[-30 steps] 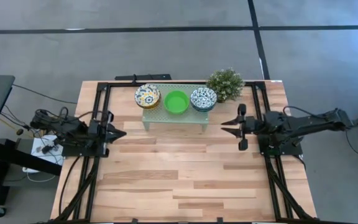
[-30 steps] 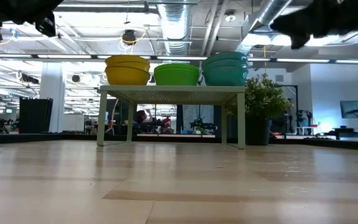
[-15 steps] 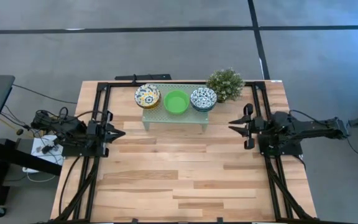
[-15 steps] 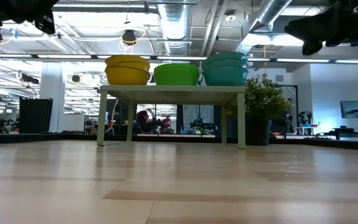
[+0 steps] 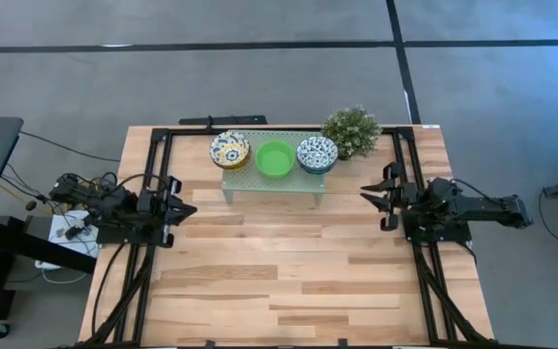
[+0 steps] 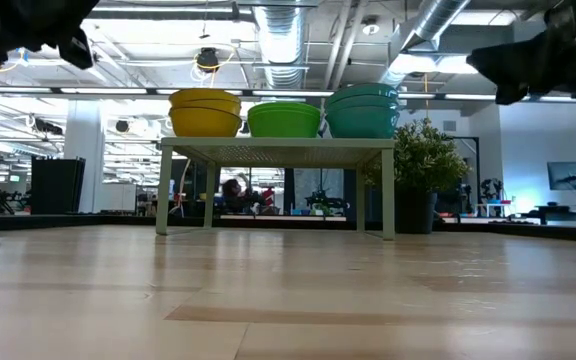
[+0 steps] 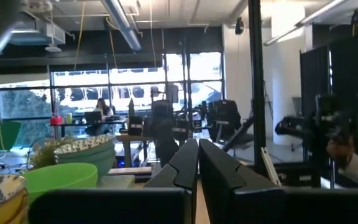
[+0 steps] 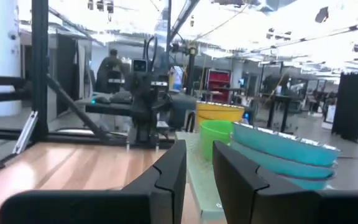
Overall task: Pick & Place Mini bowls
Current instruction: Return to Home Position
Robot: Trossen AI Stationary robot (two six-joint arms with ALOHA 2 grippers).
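Note:
Three stacks of mini bowls stand in a row on a small pale green shelf [image 5: 271, 183] near the table's far edge: yellow-blue patterned bowls [image 5: 229, 149], plain green bowls [image 5: 275, 159] and blue patterned bowls [image 5: 317, 153]. The low view shows them as yellow bowls [image 6: 205, 112], green bowls [image 6: 284, 119] and teal bowls [image 6: 363, 110]. My left gripper [image 5: 192, 206] is shut and hovers at the table's left side. My right gripper [image 5: 364, 194] hovers at the right side, level with the shelf's right end, its fingers a narrow gap apart [image 8: 199, 152]. Neither touches anything.
A small potted plant [image 5: 351, 130] stands right of the shelf, near the far right corner. Black rails [image 5: 163, 174] run along the table's left, right and far sides. Bare wooden tabletop [image 5: 279, 262] stretches from the shelf to the near edge.
My right gripper has drawn back toward the table's right edge, away from the shelf, with its arm folding in. The bowls and the shelf have stayed where they were.

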